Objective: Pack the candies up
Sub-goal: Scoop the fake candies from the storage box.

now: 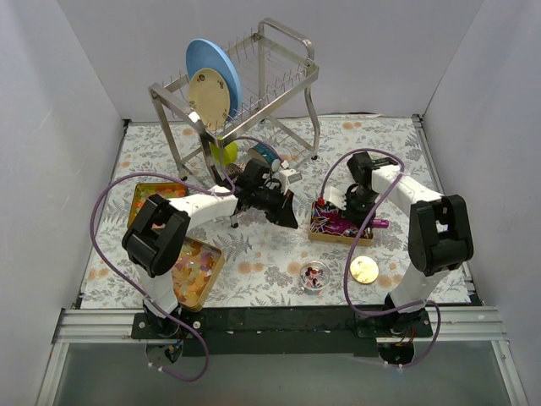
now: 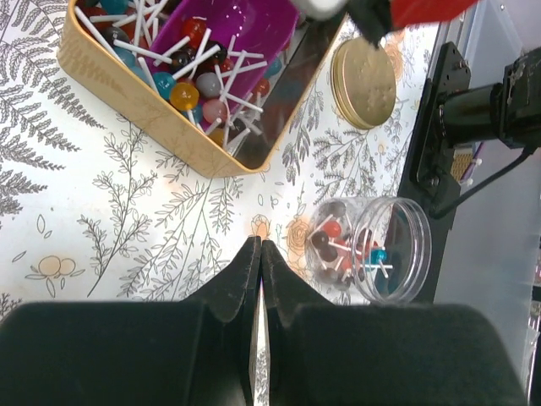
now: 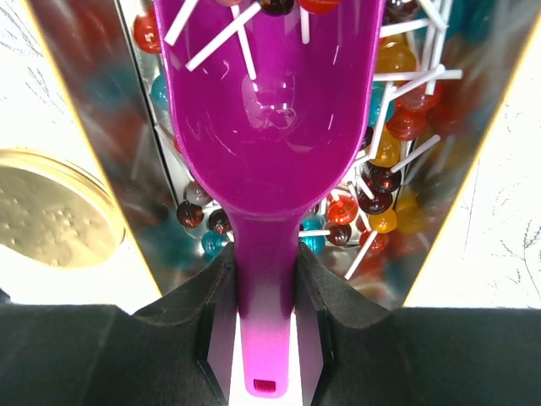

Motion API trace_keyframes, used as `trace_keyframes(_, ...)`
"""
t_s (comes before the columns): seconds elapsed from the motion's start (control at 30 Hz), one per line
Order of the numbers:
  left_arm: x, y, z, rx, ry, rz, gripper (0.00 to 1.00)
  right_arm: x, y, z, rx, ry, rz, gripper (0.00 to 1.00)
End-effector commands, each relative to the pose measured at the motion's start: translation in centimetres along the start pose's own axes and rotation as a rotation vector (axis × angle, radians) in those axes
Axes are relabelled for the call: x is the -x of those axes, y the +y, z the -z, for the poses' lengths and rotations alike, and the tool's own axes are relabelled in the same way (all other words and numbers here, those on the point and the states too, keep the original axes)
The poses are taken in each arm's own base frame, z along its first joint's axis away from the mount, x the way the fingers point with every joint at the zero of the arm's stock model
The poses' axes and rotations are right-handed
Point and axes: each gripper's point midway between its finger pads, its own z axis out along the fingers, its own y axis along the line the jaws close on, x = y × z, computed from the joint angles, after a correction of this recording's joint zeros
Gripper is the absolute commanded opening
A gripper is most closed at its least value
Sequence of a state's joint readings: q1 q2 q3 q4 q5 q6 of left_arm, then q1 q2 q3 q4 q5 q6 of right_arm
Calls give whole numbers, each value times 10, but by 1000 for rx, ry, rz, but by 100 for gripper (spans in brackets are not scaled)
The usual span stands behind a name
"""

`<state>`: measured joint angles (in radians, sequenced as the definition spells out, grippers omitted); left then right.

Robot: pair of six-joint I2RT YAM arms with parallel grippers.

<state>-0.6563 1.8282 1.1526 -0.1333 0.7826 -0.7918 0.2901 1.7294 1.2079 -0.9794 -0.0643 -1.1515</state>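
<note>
My right gripper (image 3: 266,254) is shut on the handle of a purple scoop (image 3: 270,110), whose bowl lies over the lollipop candies (image 3: 385,182) in a gold-rimmed tray (image 1: 325,235). The scoop (image 2: 237,25) holds a few lollipops at its far end. My left gripper (image 2: 260,245) is shut on nothing and hovers over the floral mat, left of a clear jar (image 2: 372,249) standing upright with a few lollipops inside. From above, the left gripper (image 1: 287,211) is between the rack and the jar (image 1: 314,276). The right gripper (image 1: 347,211) is over the tray.
A round gold lid (image 1: 364,270) lies flat right of the jar. Two trays at the left hold yellow-orange sweets (image 1: 196,269) and small red-orange bits (image 1: 150,196). A wire dish rack (image 1: 279,80) with a blue plate (image 1: 215,68) stands at the back.
</note>
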Motion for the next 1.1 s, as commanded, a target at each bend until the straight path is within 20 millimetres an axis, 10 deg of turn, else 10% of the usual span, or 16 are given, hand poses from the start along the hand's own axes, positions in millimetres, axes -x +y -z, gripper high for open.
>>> trace_keyframes(0.0, 6, -15, 27, -3, 40, -70, 0, 24, -8, 2, -54, -195, 23, 1)
trace_keyframes(0.37, 7, -14, 33, 14, 65, -107, 0, 20, 11, -5, -34, -279, -13, 1)
trace_keyframes(0.6, 10, -10, 32, 30, 69, -125, 0, 18, 8, -8, -89, -287, -53, 21)
trace_keyframes(0.73, 11, -8, 31, 36, 68, -128, 0, 21, 6, -5, -124, -325, -35, 2)
trace_keyframes(1.07, 7, -6, 35, 44, 101, -167, 0, 20, 9, 13, -155, -449, -46, 1)
